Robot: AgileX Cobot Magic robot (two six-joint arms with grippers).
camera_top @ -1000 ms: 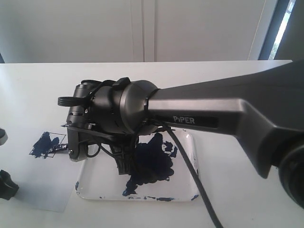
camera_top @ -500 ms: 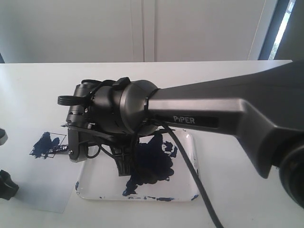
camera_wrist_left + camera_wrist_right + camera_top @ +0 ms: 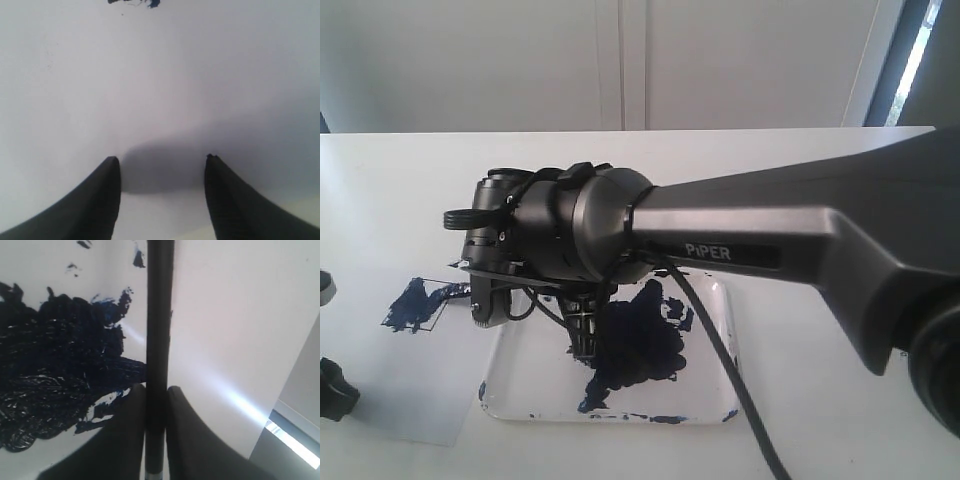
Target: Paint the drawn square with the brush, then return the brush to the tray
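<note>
White table (image 3: 800,170) with a flat paper sheet (image 3: 410,400), pale wall panels (image 3: 740,60) behind, window strip (image 3: 923,45) at right

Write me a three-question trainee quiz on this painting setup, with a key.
1. True or false: the right gripper is shut on the brush over the tray.
2. Pick one. The left gripper is: A) shut with nothing between its fingers; B) shut on a cloth; C) shut on a pencil.
3. Fill in the colour: the drawn square is daubed ____.

Key: 1 true; 2 A; 3 navy.
</note>
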